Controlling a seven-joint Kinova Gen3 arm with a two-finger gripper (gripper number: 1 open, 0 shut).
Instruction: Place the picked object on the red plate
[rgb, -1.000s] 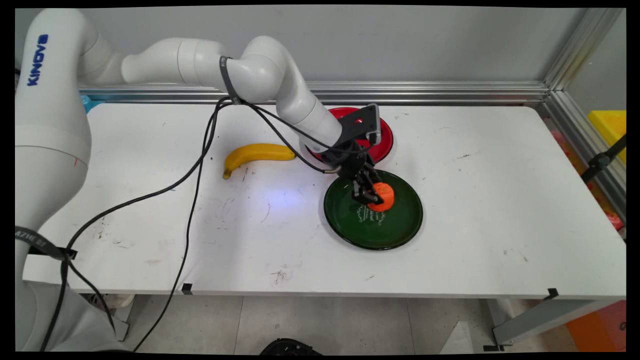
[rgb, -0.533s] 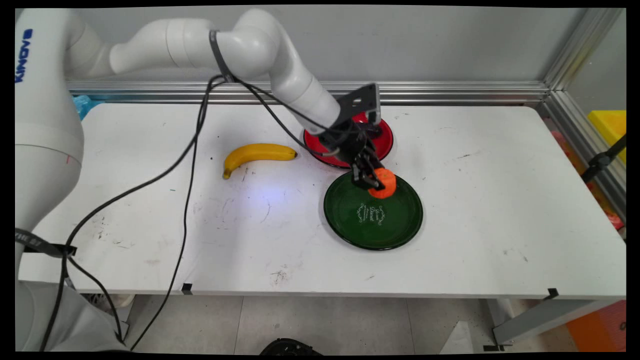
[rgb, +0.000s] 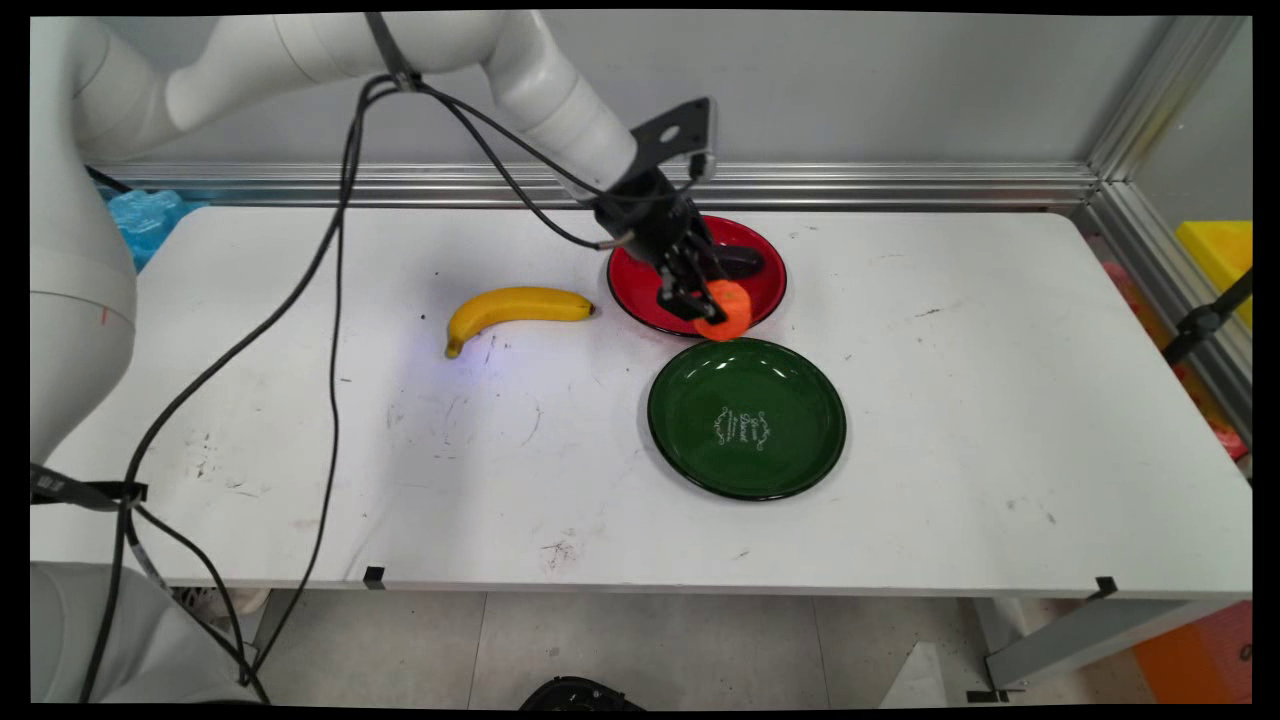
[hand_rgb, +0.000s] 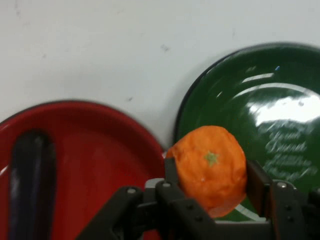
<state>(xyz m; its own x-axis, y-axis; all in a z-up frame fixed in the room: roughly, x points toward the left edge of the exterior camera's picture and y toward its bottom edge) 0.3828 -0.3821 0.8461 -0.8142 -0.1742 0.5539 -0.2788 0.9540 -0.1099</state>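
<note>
Orange (rgb: 727, 309) lifted off green plate (rgb: 790, 470); red plate (rgb: 640, 285), banana (rgb: 512, 306) nearby.

We are seeing two plates (rgb: 700, 320) (rgb: 800, 470) lying just beside each other at the middle of the table (rgb: 1000, 400), one farther and a little to the left, the other nearer. The gripper (rgb: 708, 312) is holding a round fruit (rgb: 724, 309) (hand_rgb: 212, 167) above the gap between them, clear of both. An elongated object (rgb: 735, 260) (hand_rgb: 30, 185) is lying on the farther plate, and a banana (rgb: 512, 306) is lying on the table to that plate's left.
</note>
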